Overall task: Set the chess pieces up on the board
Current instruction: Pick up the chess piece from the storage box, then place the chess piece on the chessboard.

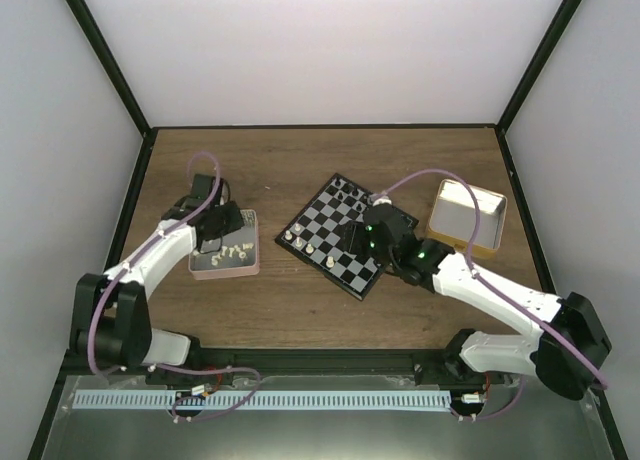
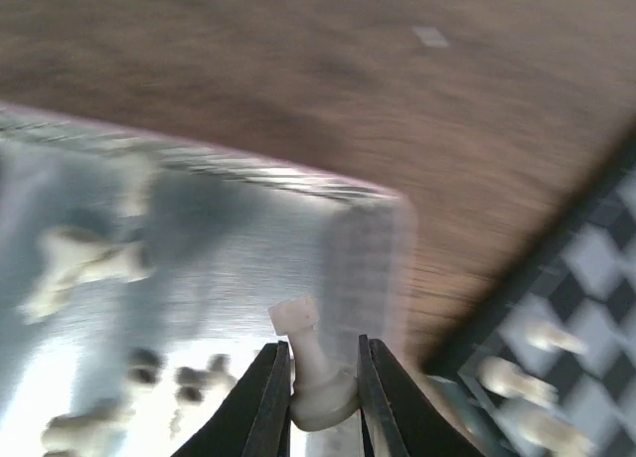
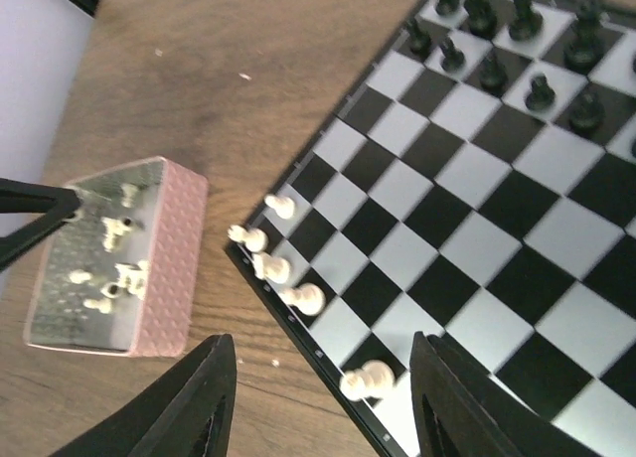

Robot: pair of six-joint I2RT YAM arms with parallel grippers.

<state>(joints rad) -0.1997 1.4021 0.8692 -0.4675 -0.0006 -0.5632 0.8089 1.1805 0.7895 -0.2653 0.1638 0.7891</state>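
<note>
Left gripper (image 2: 323,350) pinches a cream-white piece (image 2: 320,399) over the pink tray (image 2: 298,179).

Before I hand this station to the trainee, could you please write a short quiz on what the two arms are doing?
1. True or false: the left gripper is shut on a cream-white piece over the pink tray.
2. The right gripper is: A open and empty; B shut on a black pawn; C shut on a white pawn.
3. Fill in: on the board, the standing white pieces line the edge nearest the ____.
Key: 1 true; 2 A; 3 pink tray.
</note>
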